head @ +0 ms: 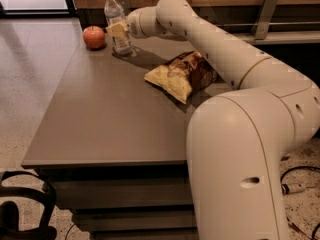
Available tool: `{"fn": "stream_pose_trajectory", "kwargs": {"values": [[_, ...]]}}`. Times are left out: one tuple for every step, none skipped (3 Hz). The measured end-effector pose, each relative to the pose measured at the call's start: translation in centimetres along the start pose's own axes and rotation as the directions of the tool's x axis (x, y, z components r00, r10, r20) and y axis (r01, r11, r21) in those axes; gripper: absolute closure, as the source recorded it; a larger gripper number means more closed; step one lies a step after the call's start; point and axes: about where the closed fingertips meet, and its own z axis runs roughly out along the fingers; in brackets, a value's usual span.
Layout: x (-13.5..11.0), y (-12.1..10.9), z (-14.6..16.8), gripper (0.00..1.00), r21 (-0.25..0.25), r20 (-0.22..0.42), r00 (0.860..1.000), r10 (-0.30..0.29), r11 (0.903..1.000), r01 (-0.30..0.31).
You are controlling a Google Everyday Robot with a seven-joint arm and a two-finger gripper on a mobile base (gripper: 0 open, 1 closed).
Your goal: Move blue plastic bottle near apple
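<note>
The blue plastic bottle [117, 21], clear with a white cap and a pale label, stands upright at the far left corner of the table [105, 119]. The apple [94, 37], small and red-orange, sits just left of it, a short gap away. My gripper [120, 30] reaches in from the right at the bottle's mid-height. Its yellowish finger pad [118, 29] lies against the bottle's front, and the other finger is hidden behind the bottle. The gripper is shut on the bottle, whose base rests on the table.
A brown-and-yellow chip bag [182, 75] lies on the table under my forearm, right of centre. My arm's large elbow fills the lower right. A wall rail runs along the back. The table's left and front edges drop to the floor.
</note>
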Motion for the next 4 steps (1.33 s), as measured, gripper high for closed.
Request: {"fn": "stream_pose_trajectory", "kwargs": {"values": [[0.22, -0.04, 0.48, 1.00, 0.000, -0.030, 1.000, -0.002, 1.0000, 0.002], [0.48, 0.28, 0.81, 0.82, -0.015, -0.051, 0.999, 0.006, 0.9999, -0.007], [0.59, 0.48, 1.05, 0.59, -0.019, -0.052, 0.999, 0.006, 0.9998, -0.007], [0.71, 0.70, 1.31, 0.36, -0.023, -0.054, 0.999, 0.006, 0.9997, -0.008]]}}
